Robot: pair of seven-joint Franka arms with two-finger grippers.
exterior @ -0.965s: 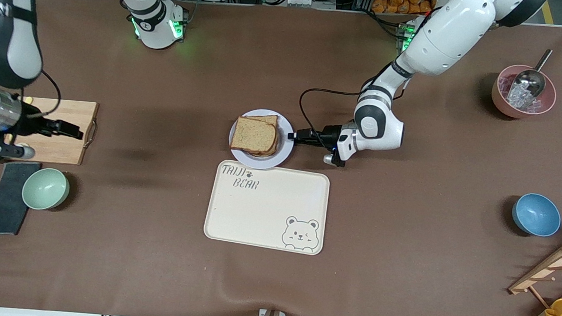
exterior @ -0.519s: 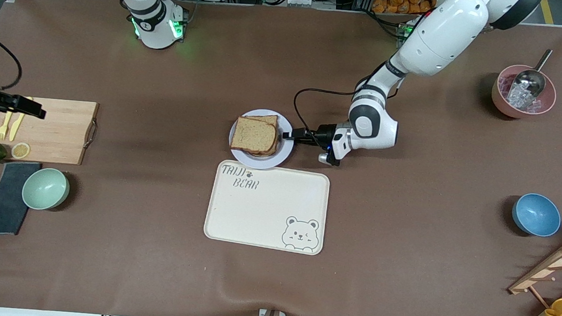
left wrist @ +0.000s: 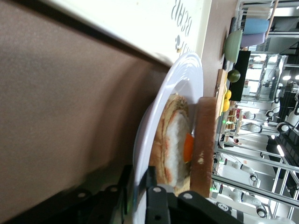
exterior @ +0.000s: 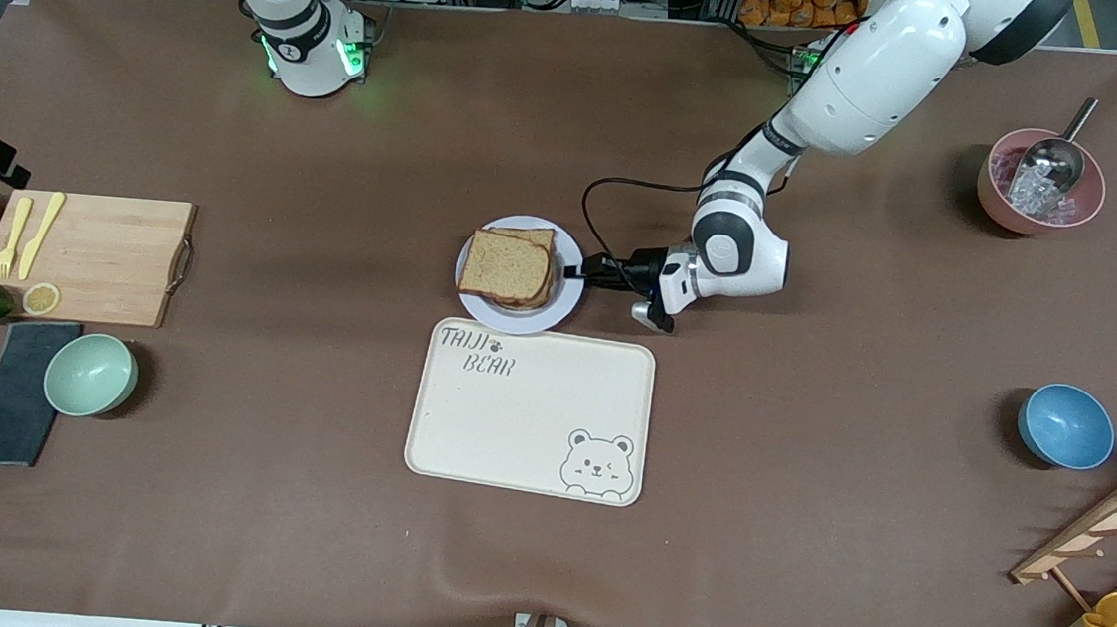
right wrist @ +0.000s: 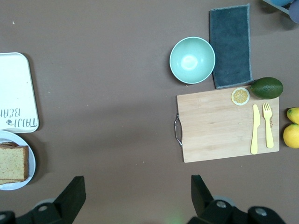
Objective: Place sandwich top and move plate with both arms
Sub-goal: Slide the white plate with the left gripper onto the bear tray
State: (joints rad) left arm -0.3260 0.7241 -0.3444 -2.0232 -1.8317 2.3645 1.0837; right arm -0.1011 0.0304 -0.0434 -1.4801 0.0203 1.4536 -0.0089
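Brown matting covers the whole table, and I read it across from the right arm's end. A wooden cutting board (exterior: 89, 257) lies there with a yellow fork and knife on it, lemons and an avocado at its edge, and a mint bowl (exterior: 90, 373) on the mat nearer the front camera. My right gripper (right wrist: 138, 198) waits high over that stretch, fingers spread wide and holding nothing. At mid-table the plate (exterior: 568, 299) sits just beside the cream tray (exterior: 531, 413), on the side farther from the front camera. The sandwich top (exterior: 504, 267) already lies flat on the stack, and my left wrist view shows egg under it. My left gripper (exterior: 577, 271) is low at the plate's edge toward the left arm's end, jaws closing on the rim. As I judge it, the step in hand is moving the plate. To do it well I should keep the plate level so the top slice cannot slide, lift only enough to clear the tray's lip, travel slowly, and bring my right gripper in if the rim starts to tip.
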